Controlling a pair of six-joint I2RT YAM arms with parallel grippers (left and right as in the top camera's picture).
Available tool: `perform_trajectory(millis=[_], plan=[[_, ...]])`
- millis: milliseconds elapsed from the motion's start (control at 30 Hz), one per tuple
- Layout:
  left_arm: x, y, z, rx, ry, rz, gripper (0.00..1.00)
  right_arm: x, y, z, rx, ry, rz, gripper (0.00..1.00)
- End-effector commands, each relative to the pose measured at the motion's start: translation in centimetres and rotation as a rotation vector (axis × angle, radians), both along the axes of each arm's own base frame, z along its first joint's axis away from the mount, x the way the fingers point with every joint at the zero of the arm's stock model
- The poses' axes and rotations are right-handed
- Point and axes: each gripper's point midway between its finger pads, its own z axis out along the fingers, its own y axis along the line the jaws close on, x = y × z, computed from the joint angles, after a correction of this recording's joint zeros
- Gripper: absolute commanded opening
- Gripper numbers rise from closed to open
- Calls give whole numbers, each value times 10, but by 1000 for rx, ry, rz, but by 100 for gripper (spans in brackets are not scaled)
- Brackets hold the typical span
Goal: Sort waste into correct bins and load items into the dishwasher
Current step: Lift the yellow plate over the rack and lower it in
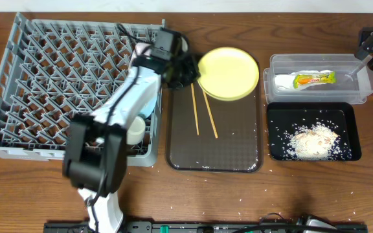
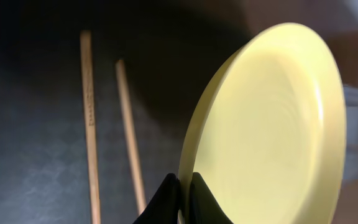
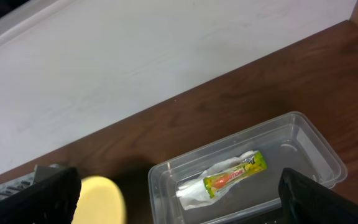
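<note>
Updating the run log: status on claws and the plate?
Left claw shut on yellow plate rim, plate tipped up over brown tray. Right claw open, empty, by clear tub. Chopsticks lie on tray beside plate.

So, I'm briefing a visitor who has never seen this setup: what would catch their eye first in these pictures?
The bright yellow plate at the far end of the dark brown tray, its rim pinched by the left claw, beside two wooden chopsticks. Then the colourful wrapper in the clear tub at the right, and the pale food scraps in the black tray beside it.
</note>
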Motion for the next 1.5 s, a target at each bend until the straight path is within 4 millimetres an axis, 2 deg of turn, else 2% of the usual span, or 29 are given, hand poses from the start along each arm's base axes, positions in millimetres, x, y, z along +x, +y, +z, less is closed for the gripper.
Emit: perform_trajectory(millis=[0,67,100,233,433,600,767,1067,1300,1467], plan=[[5,26,73,-40,-175,-19,7,0,-3,1,4,-2,-13,99],[5,46,93,-26,-225,-7,7,0,-2,0,5,-1,-13,99],[4,67,107,-4,-264,5,7,0,-3,0,5,-1,-13,99],[1,121,122,61,-293,73,7,0,-2,0,5,-1,-13,99],[0,210,117,165,-271,216,7,0,-2,0,5,-1,-13,99],[-2,264,112,248,-276,286,7,0,-2,0,5,-1,-13,99],[-9,314,103,431,-248,370,8,0,-3,1,4,-2,-13,99],[-17,364,101,680,-206,516,7,0,-3,0,5,-1,-13,99],[-19,383,98,781,-182,562,8,0,-3,1,4,-2,-13,99],[-15,388,88,815,-165,548,7,0,-3,0,5,-1,-13,99]])
